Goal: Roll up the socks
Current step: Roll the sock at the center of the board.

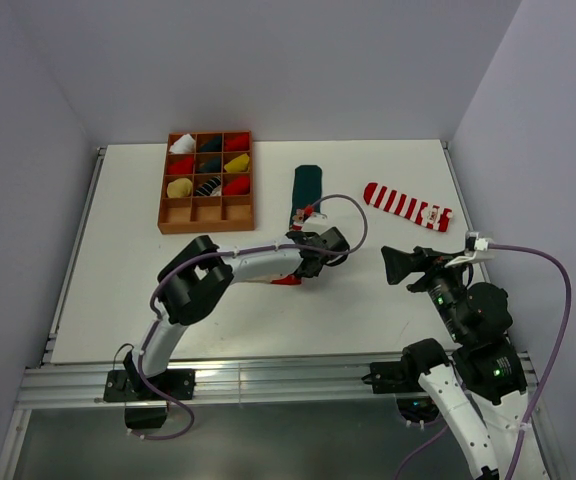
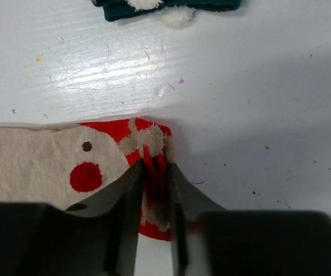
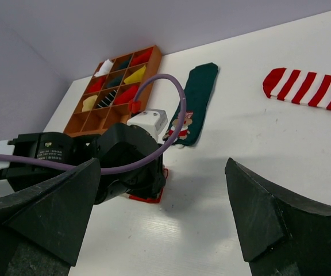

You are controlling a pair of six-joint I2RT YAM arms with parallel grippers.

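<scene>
Left gripper (image 2: 154, 170) clamped on red cuff of beige sock (image 2: 33, 161), mid table (image 2: 251, 103); shallow bite, fabric could slip once rolling starts.

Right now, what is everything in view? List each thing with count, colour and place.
beige sock: one, beige with red cuff and face, flat at table centre
green sock: one, dark green, beyond the beige sock
striped sock: one, red and white, far right
tray: one, brown, far left
rolled bundles: nine; red, yellow, white, dark, striped; tray's upper three rows
table: one, white
left fingers: two, grey, pinching the beige sock's red cuff
right fingers: two, black, open above table
</scene>
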